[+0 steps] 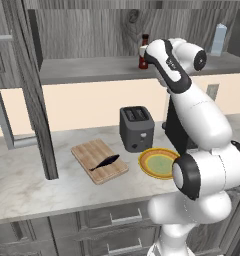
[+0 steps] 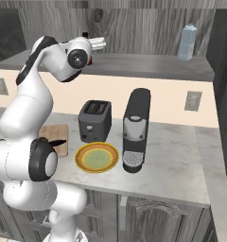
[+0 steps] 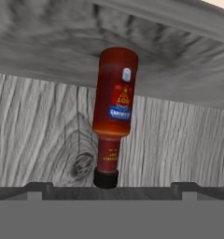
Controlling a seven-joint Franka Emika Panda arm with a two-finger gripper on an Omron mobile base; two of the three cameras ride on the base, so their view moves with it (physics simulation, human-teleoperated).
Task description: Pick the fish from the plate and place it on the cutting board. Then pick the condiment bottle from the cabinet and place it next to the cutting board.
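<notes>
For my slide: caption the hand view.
Open gripper faces the dark-red condiment bottle standing on the cabinet shelf.

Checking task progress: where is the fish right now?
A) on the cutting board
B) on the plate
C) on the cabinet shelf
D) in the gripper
A: the fish lies on the cutting board, while the plate beside it is bare.

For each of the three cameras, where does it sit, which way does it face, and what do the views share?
Left base view: behind-left, facing the counter; white arm at lower right.
Right base view: behind-right, same counter; arm at lower left.
Hand view: on the hand, rolled upside down, facing the dark-red condiment bottle in the grey wood-grain cabinet.
Shared: yellow-rimmed round plate, also.
</notes>
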